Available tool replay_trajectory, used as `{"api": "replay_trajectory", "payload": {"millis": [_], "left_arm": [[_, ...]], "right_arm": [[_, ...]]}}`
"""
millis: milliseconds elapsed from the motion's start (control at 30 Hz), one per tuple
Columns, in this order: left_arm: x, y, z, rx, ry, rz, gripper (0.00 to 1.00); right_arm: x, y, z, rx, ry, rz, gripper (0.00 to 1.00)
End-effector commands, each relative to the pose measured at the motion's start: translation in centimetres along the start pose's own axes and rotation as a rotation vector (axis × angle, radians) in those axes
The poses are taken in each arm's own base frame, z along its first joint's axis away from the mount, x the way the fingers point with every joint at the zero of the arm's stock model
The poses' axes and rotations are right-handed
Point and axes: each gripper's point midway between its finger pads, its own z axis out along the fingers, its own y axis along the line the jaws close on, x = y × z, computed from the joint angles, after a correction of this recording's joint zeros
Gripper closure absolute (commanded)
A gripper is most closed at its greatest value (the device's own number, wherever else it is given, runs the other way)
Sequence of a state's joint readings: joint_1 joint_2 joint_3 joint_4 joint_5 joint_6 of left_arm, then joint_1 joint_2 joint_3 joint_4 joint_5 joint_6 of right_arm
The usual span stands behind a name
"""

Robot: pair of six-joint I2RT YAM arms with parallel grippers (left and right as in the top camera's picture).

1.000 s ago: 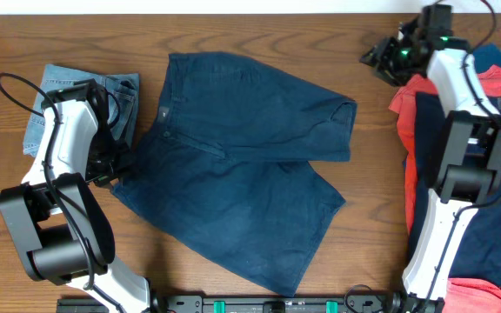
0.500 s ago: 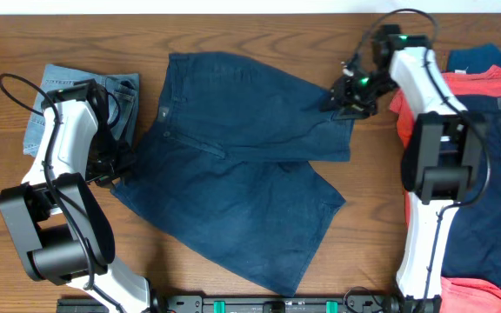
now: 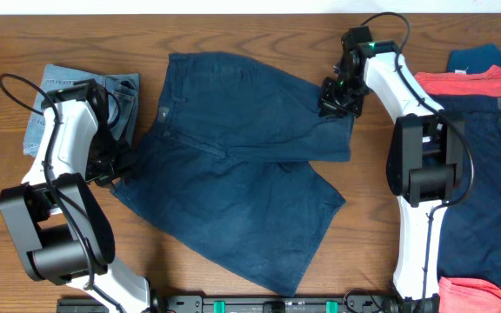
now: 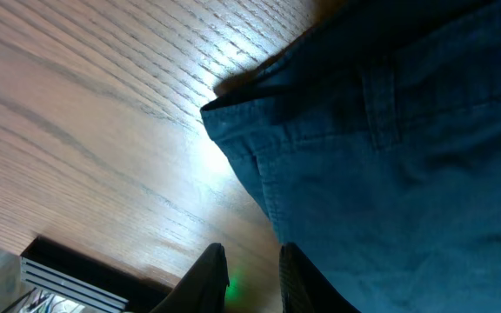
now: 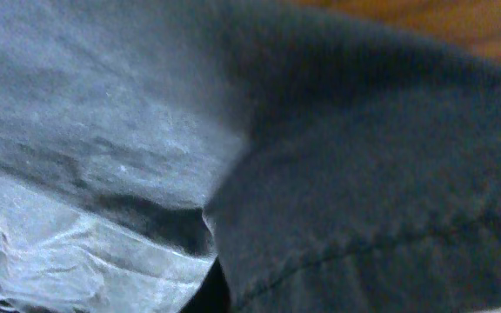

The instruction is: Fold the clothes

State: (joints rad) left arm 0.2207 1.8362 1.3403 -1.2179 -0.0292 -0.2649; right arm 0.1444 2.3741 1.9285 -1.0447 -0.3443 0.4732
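Dark navy shorts (image 3: 233, 174) lie spread on the wooden table, one leg folded across the other. My right gripper (image 3: 336, 97) sits on the hem corner of the upper leg, shut on the cloth. Navy fabric (image 5: 364, 174) fills the right wrist view, and only a dark sliver of one finger (image 5: 211, 296) shows. My left gripper (image 3: 116, 167) rests at the waistband's left corner. In the left wrist view, its jaws (image 4: 249, 278) stand a little apart over bare wood. The shorts' edge (image 4: 259, 174) lies just beside the right finger.
Light-blue denim shorts (image 3: 76, 104) lie at the far left under my left arm. A pile at the right holds coral (image 3: 477, 83), teal (image 3: 477, 56) and navy (image 3: 485, 174) pieces. A black rail (image 3: 277, 304) runs along the front edge.
My right arm swung left from the back right corner to the navy shorts' leg hem and closed there. The left arm has not moved.
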Motion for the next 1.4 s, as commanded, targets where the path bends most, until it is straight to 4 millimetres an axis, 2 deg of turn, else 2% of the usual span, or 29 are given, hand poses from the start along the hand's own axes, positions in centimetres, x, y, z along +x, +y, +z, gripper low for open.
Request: {"api": "replay_trajectory", "payload": {"millis": [0, 67, 133, 233, 267, 300, 367, 400, 433, 533, 600, 767, 833, 900, 967, 1100, 1200, 1233, 1367], "left_arm": [[0.1, 0.2, -0.3, 0.003, -0.011, 0.003, 0.77], [0.1, 0.1, -0.3, 0.004, -0.011, 0.002, 0.77], [0.1, 0.1, -0.3, 0.004, -0.011, 0.002, 0.77], [0.1, 0.1, -0.3, 0.004, -0.011, 0.002, 0.76], [0.1, 0.1, -0.3, 0.004, -0.011, 0.002, 0.76], [0.1, 0.1, -0.3, 0.004, -0.012, 0.002, 0.76], [0.1, 0.1, -0.3, 0.004, -0.012, 0.002, 0.76], [0.1, 0.1, -0.3, 0.004, -0.011, 0.002, 0.76], [0.1, 0.1, -0.3, 0.004, -0.012, 0.002, 0.76], [0.1, 0.1, -0.3, 0.004, -0.012, 0.002, 0.76], [0.1, 0.1, -0.3, 0.008, -0.010, 0.003, 0.76], [0.6, -1.3, -0.9, 0.092, 0.005, 0.060, 0.76], [0.7, -1.4, -1.7, 0.111, -0.005, 0.071, 0.76], [0.6, -1.4, -2.9, 0.121, -0.037, 0.075, 0.76], [0.7, -1.6, -4.3, 0.153, -0.079, 0.091, 0.76], [1.5, -1.8, -7.6, 0.229, -0.187, 0.112, 0.76], [2.4, -1.7, -9.9, 0.270, -0.269, 0.114, 0.75], [2.7, -1.6, -10.6, 0.284, -0.295, 0.116, 0.73], [3.7, -1.1, -12.6, 0.309, -0.378, 0.117, 0.71]], "right_arm": [[-1.2, 0.5, -1.1, -0.088, -0.024, 0.020, 0.99], [-2.9, 0.9, -2.3, -0.189, -0.053, 0.032, 0.99], [-5.7, 1.2, -4.2, -0.326, -0.117, 0.059, 0.99], [-11.5, -1.0, -7.5, -0.421, -0.312, 0.116, 0.96], [-13.4, -2.5, -8.5, -0.417, -0.385, 0.134, 0.76], [-14.5, -3.9, -9.3, -0.416, -0.423, 0.190, 0.60], [-15.6, -5.3, -11.0, -0.483, -0.444, 0.247, 0.42], [-15.7, -5.5, -11.6, -0.525, -0.437, 0.240, 0.37], [-15.5, -5.7, -12.1, -0.561, -0.423, 0.222, 0.37], [-14.3, -6.1, -12.6, -0.620, -0.365, 0.178, 0.38], [-13.0, -6.3, -12.3, -0.626, -0.317, 0.146, 0.40], [-7.8, -6.2, -8.9, -0.492, -0.147, 0.044, 0.45], [-5.6, -6.9, -6.9, -0.343, -0.079, 0.006, 0.44], [-4.5, -8.0, -5.4, -0.171, -0.054, -0.009, 0.42], [-4.6, -8.4, -4.6, -0.056, -0.075, -0.033, 0.42], [-5.4, -7.1, -3.8, 0.019, -0.130, -0.099, 0.49], [-7.4, -5.4, -3.9, 0.000, -0.223, -0.154, 0.62], [-8.2, -4.9, -4.1, -0.009, -0.262, -0.170, 0.62], [-10.7, -3.7, -4.8, -0.037, -0.374, -0.192, 0.51]]}}
